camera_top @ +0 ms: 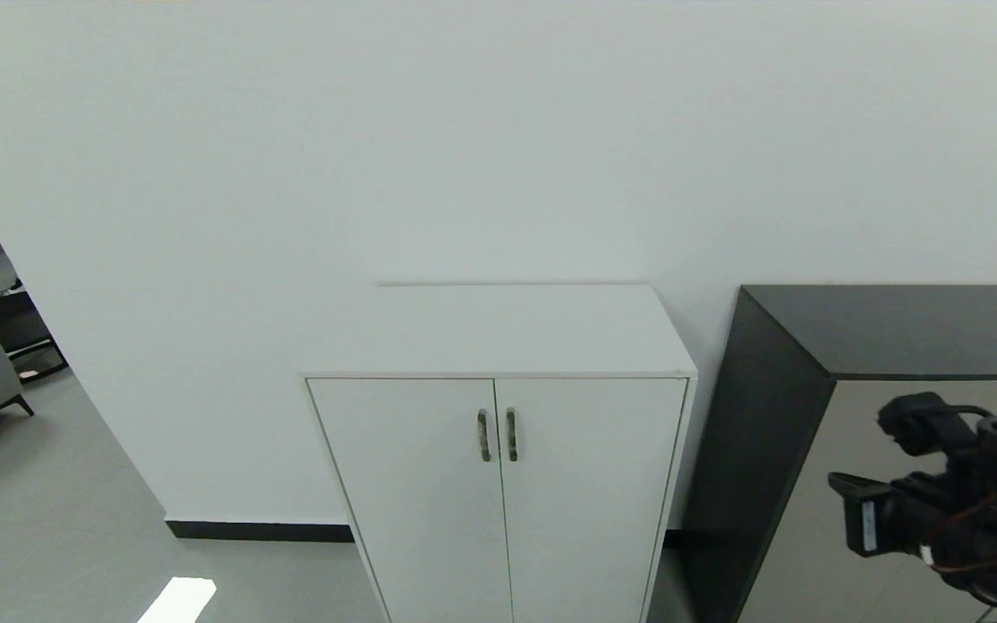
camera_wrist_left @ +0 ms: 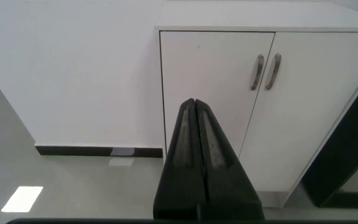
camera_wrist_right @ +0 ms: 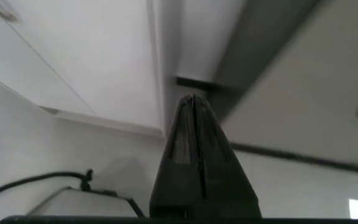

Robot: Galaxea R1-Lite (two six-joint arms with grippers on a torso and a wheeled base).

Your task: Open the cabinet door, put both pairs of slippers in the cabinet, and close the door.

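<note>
Cabinet (camera_top: 498,484) stands vs. the wall, straight ahead of the robot. It's white and plain, w/ both doors shut and a seam down the middle. Two slim metal pulls, left handle (camera_top: 484,435) & right handle (camera_top: 511,434), sit side by side, just either side of the seam, in the upper part of the doors. Both are upright w/ long axis vertical, so a grab would prob. need the fingers closing across, side to side.

Left gripper (camera_wrist_left: 195,101) has its fingers pressed together, nothing held, and is aimed at the front of the left door. The handles lie ahead of it, higher & off toward the seam, well apart from the tip.

Right gripper (camera_wrist_right: 192,98) is also pressed together & empty. It's tipped down toward the floor, well to the right of the cabinet, out in front of the dark sideboard (camera_top: 810,363). That arm sits off to the right, in front of the sideboard's light doors.

My guess: the left arm is better lined up on the handles. Which arm is truly nearer, can't tell. Either gripper would have to spread before taking a handle.
</note>
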